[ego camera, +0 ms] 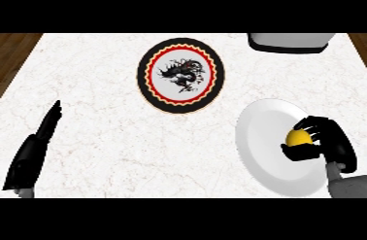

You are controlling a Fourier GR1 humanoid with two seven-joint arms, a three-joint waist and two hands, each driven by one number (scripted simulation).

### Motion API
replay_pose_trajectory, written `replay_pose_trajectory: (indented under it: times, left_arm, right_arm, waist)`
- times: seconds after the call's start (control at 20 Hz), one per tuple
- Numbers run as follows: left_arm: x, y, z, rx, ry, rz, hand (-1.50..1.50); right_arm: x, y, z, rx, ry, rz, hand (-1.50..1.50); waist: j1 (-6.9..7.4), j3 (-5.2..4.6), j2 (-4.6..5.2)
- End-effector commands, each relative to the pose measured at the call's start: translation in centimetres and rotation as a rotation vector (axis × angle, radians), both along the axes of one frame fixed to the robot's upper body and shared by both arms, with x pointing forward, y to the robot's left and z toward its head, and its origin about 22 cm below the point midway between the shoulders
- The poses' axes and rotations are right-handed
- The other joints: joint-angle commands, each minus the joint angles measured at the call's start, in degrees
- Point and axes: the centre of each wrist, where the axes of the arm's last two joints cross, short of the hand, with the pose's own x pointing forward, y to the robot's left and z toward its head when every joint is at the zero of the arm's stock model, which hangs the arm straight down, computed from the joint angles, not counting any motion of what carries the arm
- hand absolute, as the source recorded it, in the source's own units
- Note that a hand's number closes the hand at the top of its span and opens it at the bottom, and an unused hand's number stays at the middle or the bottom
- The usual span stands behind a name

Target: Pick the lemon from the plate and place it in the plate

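Observation:
A yellow lemon [298,137] lies on the plain white plate [267,137] at the right of the counter. My right hand [328,143] is curled round the lemon, fingers and thumb closing on it from the right side. A second plate [180,74] with a black rim, red ring and dark pattern in its centre lies further back, near the middle of the counter, with nothing on it. My left hand [34,147] rests at the left edge with straight fingers pointing up, holding nothing.
A white and dark appliance [290,42] stands at the back right corner. The marble counter [100,112] runs between the two plates, with wooden floor showing past its far corners.

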Motion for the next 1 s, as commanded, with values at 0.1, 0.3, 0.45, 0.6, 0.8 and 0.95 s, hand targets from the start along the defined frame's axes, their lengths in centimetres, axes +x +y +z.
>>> replay_pose_trajectory:
  times: [0.1, 0.3, 0.45, 0.6, 0.8, 0.95]
  left_arm:
    - [0.2, -1.1, -0.1, 0.014, -0.019, -0.041, 0.0]
    - [1.0, 0.0, 1.2, 0.0, 0.001, -0.013, 0.0]
    - [1.1, 1.0, 1.5, -0.018, 0.013, 0.01, 0.0]
    - [-0.9, -1.0, -0.3, -0.001, 0.018, 0.026, 0.0]
    - [-0.9, 0.7, 0.1, -0.001, 0.041, 0.045, 0.0]
    - [0.0, 0.3, -0.2, 0.005, 0.012, 0.061, 0.0]
  right_arm:
    - [4.3, -2.9, 2.2, -0.265, 0.123, 0.343, 1.5]
    - [8.9, -3.5, 3.3, -0.365, 0.002, 0.339, 1.5]
    - [10.4, -2.8, 3.5, -0.408, -0.128, 0.325, 1.5]
    - [11.2, -3.4, 5.0, -0.42, -0.26, 0.301, 1.5]
    - [11.7, -1.0, 9.0, -0.485, -0.45, 0.348, 1.5]
    - [11.1, 0.5, 10.3, -0.465, -0.598, 0.442, 1.5]
  waist:
    - [2.26, 0.18, 0.44]
    - [0.76, 0.19, 0.15]
    - [-0.84, 0.13, -0.26]
    - [-1.47, 0.12, -0.52]
    - [-2.51, 0.03, -0.89]
    - [-3.3, 0.02, -0.91]
